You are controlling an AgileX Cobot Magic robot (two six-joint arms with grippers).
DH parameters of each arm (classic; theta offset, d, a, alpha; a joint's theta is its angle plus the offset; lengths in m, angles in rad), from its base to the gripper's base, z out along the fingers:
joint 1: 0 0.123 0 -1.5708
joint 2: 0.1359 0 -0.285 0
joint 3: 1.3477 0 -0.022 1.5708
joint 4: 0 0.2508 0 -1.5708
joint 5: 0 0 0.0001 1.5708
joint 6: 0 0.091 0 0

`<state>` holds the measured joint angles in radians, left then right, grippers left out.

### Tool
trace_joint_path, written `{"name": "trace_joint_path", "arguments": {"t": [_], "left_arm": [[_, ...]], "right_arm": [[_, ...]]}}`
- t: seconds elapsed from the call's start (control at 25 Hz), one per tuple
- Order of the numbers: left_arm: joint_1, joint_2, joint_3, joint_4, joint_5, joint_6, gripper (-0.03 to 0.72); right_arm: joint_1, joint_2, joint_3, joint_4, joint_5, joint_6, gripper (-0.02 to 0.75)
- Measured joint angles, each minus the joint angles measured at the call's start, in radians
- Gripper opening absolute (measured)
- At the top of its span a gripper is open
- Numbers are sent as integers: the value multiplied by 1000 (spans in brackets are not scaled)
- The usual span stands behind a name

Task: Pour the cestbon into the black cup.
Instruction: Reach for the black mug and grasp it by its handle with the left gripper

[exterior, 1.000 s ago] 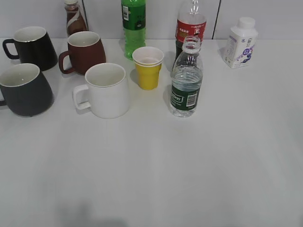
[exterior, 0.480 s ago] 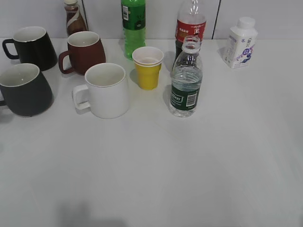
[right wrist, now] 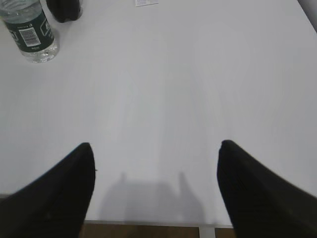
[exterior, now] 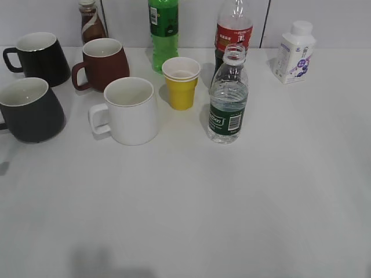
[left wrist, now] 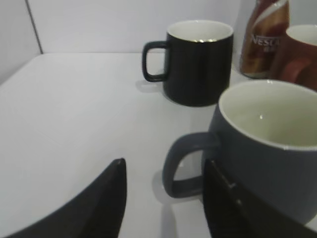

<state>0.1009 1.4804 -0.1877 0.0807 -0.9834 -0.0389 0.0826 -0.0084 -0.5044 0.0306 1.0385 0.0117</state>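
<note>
We are seeing a white mug (exterior: 130, 110) standing mid-table, handle pointing left, with a yellow paper cup (exterior: 181, 82) just beside it on the right. A brown-red mug (exterior: 103, 63) is sitting behind the white one, a glossy black mug (exterior: 39, 57) further left. Along the back wall are standing a brown coffee bottle (exterior: 91, 23), green soda bottle (exterior: 163, 32), red-labelled cola bottle (exterior: 233, 32) and a white milk bottle (exterior: 294, 52), well apart at right.

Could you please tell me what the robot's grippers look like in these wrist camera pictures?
Only fingertips show. The left gripper has two matte black fingers, curved and tapering to points. The right gripper has two similar black fingers with rounded tips. No cables or markings are visible; neither arm appears in the exterior view.
</note>
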Motion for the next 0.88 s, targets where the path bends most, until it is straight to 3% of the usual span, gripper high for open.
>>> {"name": "trace_joint_path", "arguments": {"t": [0.24,0.68,0.8,0.88], "left_arm": [[0,176,-36,14,-135,0,386],[0,343,-165,23,-155,6,380],[0,378,-220,46,-139,7,346],[0,399,-244,62,-123,8,260]], "right_arm": [[0,0,0,0,0,0,575],[0,0,0,0,0,0,575],[0,0,0,0,0,0,575],[0,0,0,5,0,0,575]]}}
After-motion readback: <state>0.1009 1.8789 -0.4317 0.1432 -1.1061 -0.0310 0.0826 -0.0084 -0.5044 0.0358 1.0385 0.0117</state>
